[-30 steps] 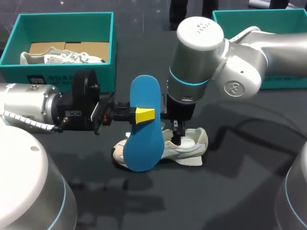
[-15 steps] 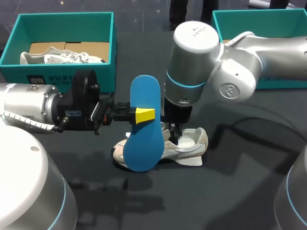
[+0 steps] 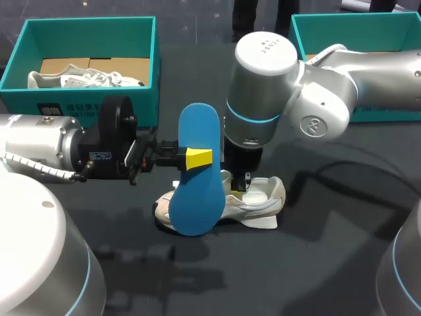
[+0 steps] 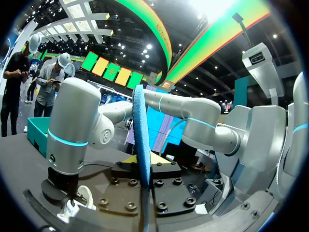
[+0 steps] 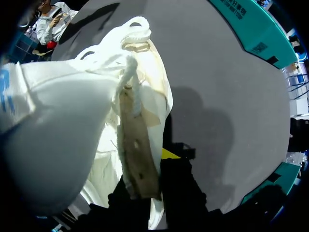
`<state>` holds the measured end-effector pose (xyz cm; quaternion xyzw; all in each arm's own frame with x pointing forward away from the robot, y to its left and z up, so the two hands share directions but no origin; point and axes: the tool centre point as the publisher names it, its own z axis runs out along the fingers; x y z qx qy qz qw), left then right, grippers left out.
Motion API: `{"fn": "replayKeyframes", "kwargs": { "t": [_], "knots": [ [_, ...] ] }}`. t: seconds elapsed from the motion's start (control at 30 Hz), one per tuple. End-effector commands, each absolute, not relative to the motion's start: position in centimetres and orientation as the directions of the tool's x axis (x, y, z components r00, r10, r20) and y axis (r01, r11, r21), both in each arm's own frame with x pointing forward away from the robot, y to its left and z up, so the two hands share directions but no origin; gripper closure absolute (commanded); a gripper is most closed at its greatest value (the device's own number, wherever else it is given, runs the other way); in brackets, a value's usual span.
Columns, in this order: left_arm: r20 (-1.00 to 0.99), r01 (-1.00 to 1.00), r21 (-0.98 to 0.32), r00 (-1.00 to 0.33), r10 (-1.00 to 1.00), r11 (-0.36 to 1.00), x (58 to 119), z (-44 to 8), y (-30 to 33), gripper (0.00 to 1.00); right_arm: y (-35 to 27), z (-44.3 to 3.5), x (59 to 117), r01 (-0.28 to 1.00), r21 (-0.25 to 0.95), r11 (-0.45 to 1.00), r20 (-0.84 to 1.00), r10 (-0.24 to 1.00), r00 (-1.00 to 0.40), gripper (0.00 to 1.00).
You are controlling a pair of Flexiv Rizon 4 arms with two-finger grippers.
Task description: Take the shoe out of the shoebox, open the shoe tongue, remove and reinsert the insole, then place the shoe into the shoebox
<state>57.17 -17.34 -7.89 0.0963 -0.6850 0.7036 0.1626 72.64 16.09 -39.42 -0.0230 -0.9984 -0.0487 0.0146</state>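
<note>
Both hands are closed on something. The left hand [image 3: 197, 158] pinches the blue insole [image 3: 194, 201] across its middle, holding it upright on edge above the bench [image 3: 309, 263]. The right hand [image 3: 245, 179] is down at the mouth of the shoe [image 3: 260, 201]; in its wrist view its fingers [image 5: 179, 193] clamp a strip of the upper, seemingly the tongue.

By my reading, the shoe is out of the shoebox [image 3: 89, 23], the tongue is pulled open and the insole is removed. Left to do: slide the insole back in, then return the shoe to the box.

The shoe lies on the bench directly under the right hand. The insole hangs just in front of it, its lower end hiding the shoe's front part in the head view.
</note>
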Motion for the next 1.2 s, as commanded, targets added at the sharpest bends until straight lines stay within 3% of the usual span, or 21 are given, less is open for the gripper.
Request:
{"fn": "replayKeyframes", "kwargs": {
  "t": [0.03,0.6,0.83,1.2],
  "knots": [
    [0.358,-0.361,-0.933,-0.929,0.094,-0.012,57.0,-8.0,-17.4,1.00,16.1,-39.2,72.3,0.049,0.089,0.995,0.026,0.047,-0.999,1.00],
    [0.358,-0.361,-0.933,-0.929,0.094,-0.012,57.0,-8.0,-17.4,1.00,14.0,-35.7,72.2,0.200,0.123,0.972,0.024,0.199,-0.980,1.00],
    [0.358,-0.361,-0.933,-0.929,0.094,-0.012,57.0,-8.0,-17.4,1.00,12.7,-34.3,71.7,0.420,0.202,0.885,0.030,0.423,-0.906,1.00],
    [0.358,-0.361,-0.933,-0.929,0.094,-0.012,57.0,-8.0,-17.4,1.00,12.7,-34.3,71.7,0.420,0.202,0.885,0.030,0.423,-0.906,1.00]
  ]
}}
